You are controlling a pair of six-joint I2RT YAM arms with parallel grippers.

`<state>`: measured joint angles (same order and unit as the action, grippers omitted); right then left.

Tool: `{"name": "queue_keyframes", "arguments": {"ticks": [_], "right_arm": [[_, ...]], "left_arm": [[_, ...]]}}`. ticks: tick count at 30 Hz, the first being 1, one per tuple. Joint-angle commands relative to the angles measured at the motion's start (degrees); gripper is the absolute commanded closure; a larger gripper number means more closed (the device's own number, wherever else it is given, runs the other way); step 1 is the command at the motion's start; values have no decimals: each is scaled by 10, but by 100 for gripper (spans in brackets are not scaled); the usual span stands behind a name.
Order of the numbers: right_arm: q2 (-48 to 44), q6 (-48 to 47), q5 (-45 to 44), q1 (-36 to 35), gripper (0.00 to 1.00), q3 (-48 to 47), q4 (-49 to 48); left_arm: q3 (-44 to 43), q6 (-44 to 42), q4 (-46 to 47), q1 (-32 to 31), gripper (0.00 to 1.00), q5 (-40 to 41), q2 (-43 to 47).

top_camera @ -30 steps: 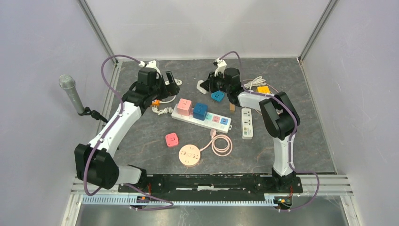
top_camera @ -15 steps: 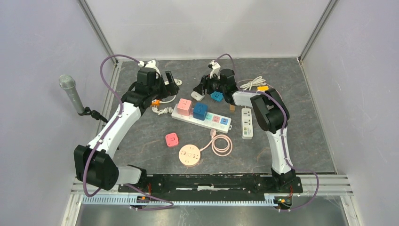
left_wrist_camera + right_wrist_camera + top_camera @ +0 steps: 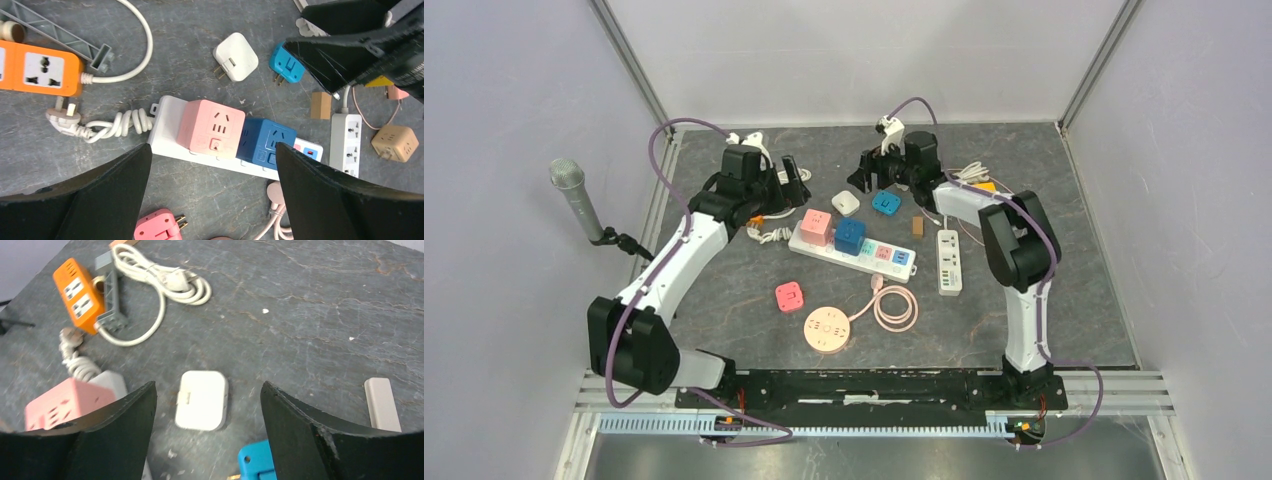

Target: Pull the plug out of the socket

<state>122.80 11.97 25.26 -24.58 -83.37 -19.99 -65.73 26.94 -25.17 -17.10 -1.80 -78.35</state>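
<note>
Right pincer [image 3: 205, 392]: apart over loose white plug [image 3: 201, 400], 12 o'clock of strip [image 3: 165, 137].
Left pincer [image 3: 212, 150]: apart above pink cube [image 3: 212, 125], likely your next pull.

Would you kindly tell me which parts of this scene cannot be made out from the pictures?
- Left wrist view: the long white power strip runs behind a finger of the left claw, hiding its far end.
- Right wrist view: the blue plastic plug is cut by the bottom edge; the pink cube adapter is blurred.
- Top view: the strip's socket markings are too small.
</note>
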Motion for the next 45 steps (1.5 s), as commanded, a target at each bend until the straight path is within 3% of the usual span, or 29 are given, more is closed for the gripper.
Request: {"name": "queue_keyframes", "arguments": {"ticks": [1, 11, 32, 41, 44, 45], "right_arm": [[-107, -70, 48, -5, 19, 55, 23], [-219, -209, 75, -58, 12, 170, 116], [-152, -292, 21, -105, 16, 130, 198], [-133, -293, 37, -113, 24, 115, 204], [-125, -296, 34, -116, 31, 111, 204], [-125, -299, 29, -118, 38, 112, 204]], "left_arm": [[-2, 3, 32, 0, 0, -64, -16], [9, 23, 58, -1, 0, -97, -73], [-10, 19, 21, -2, 12, -129, -176], [-5, 16, 10, -2, 25, -122, -190], [-2, 17, 6, -2, 30, -115, -191], [-2, 17, 3, -2, 31, -111, -191]]}}
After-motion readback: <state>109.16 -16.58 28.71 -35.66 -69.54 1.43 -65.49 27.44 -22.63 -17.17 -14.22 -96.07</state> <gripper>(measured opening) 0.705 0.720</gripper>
